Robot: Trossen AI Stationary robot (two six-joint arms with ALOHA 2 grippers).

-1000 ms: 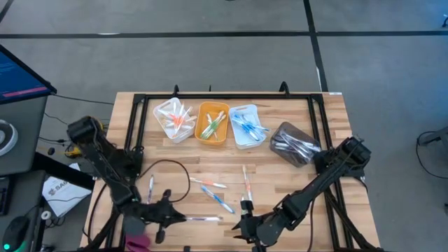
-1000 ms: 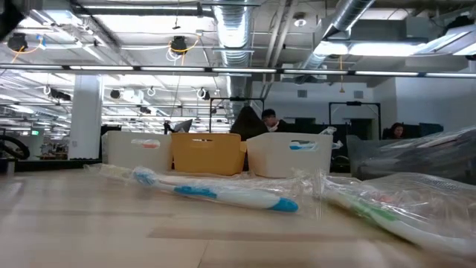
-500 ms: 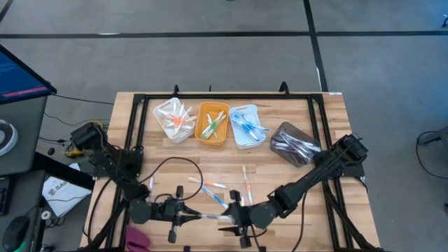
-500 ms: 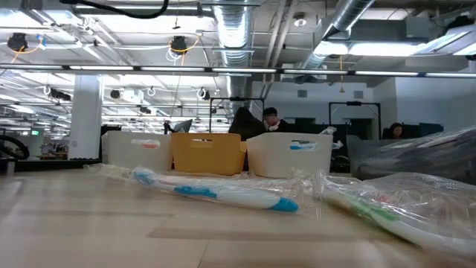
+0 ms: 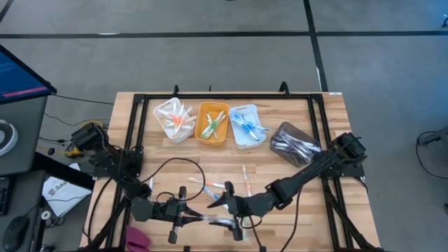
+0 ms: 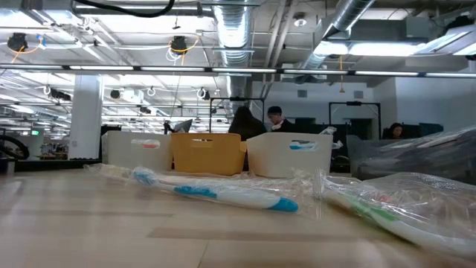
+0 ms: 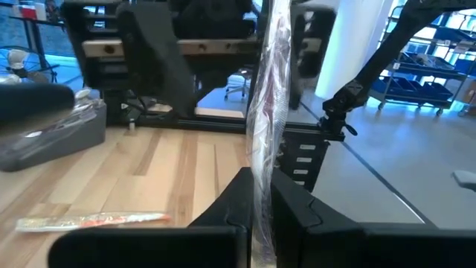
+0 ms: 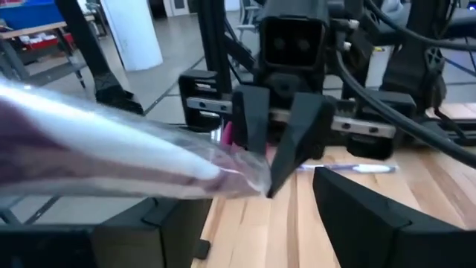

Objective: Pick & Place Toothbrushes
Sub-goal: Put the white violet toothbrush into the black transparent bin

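Note:
My left gripper [image 5: 190,215] is near the table's front edge, shut on a clear-wrapped toothbrush [image 5: 212,220] with a pinkish tint. The toothbrush sticks out toward the table's right. My right gripper [image 5: 229,210] is open and faces the left one, with its fingers [image 8: 355,216] on either side of the toothbrush's free end [image 8: 89,160]. I cannot tell whether they touch it. Loose wrapped toothbrushes [image 5: 210,184] lie flat on the wood between the grippers and the bins. The low view shows a blue-and-white one [image 6: 216,192]. My left gripper pinches one end of the wrapped toothbrush [image 8: 249,171] between its two fingers [image 8: 297,138]. The fingers lie level and point toward the table's right, in line with the brush. The brush [image 7: 268,112] sticks straight out past the fingertips, above the table.
Three bins stand in a row at the back: a white one [image 5: 173,119], an orange one [image 5: 212,124] and another white one [image 5: 246,126], each holding toothbrushes. A grey bin of toothbrushes [image 5: 294,143] lies at the back right. A black cable [image 5: 168,168] loops over the table's left.
My left gripper has moved toward the table's right with the wrapped toothbrush. My right gripper has moved toward the table's left and a little toward the far edge, up to the brush's free end.

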